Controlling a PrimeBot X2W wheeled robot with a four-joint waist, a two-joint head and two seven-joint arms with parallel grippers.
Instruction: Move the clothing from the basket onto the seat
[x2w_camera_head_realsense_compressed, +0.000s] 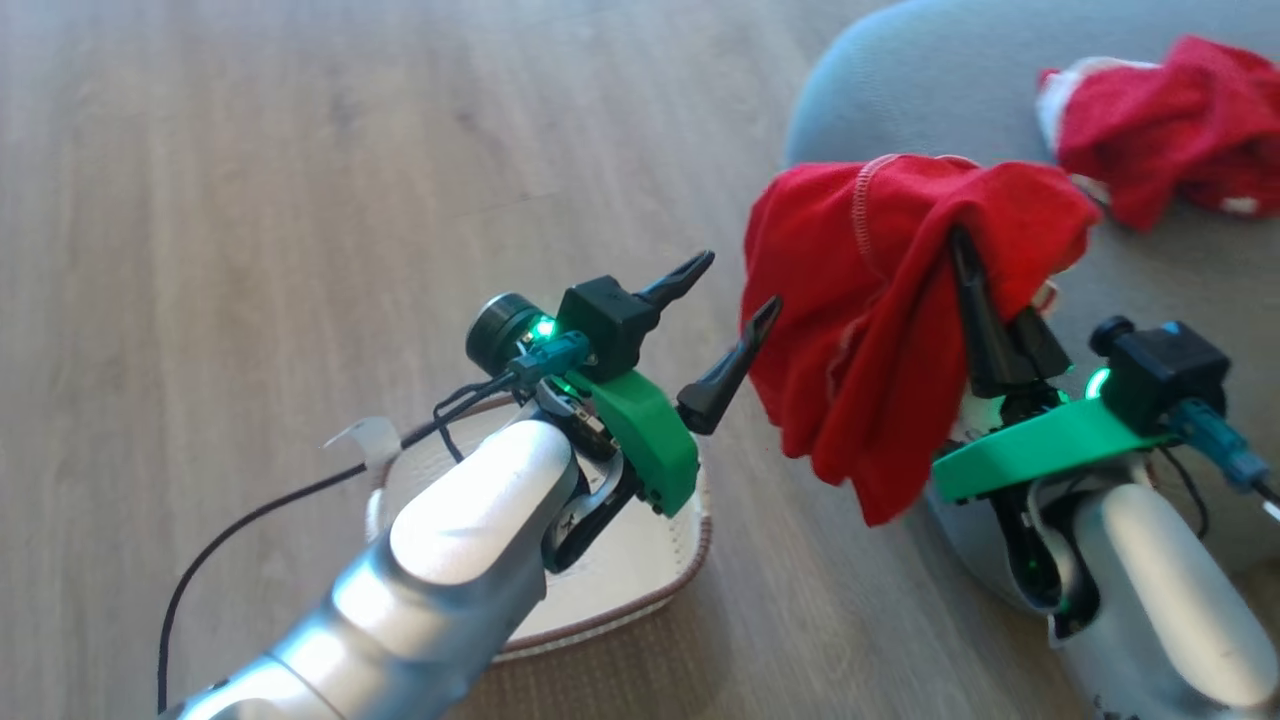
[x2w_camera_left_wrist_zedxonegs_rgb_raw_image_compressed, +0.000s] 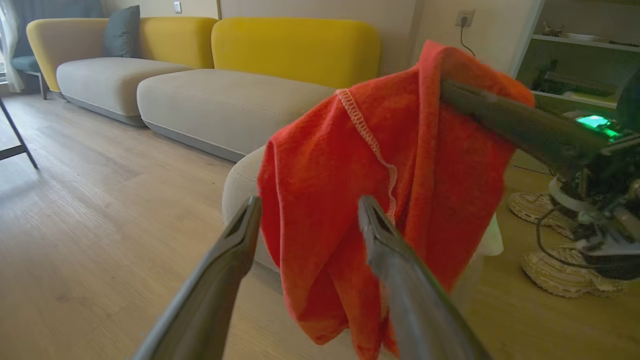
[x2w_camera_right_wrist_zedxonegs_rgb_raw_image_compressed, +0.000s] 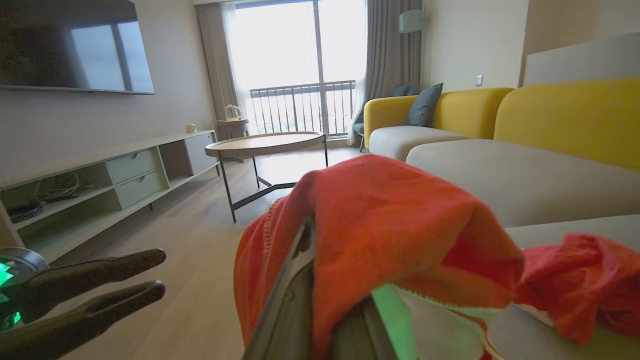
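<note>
Hanging from the right gripper (x2w_camera_head_realsense_compressed: 965, 250), one red garment (x2w_camera_head_realsense_compressed: 860, 330) was draped over its fingers, which were closed together. Cloth hid the tips, so it was probably pinched, not just slung. It hung at the near left edge of the seat (x2w_camera_head_realsense_compressed: 930, 80), its lower part off the cushion and above the floor (x2w_camera_head_realsense_compressed: 250, 200). Second red garment (x2w_camera_head_realsense_compressed: 1160, 130) lay crumpled on the seat, far right. Left gripper (x2w_camera_head_realsense_compressed: 738, 283) had its fingers spread apart, holding nothing, just left of the hanging cloth. Basket (x2w_camera_head_realsense_compressed: 640, 570) sat on the floor under the left forearm, near left.
</note>
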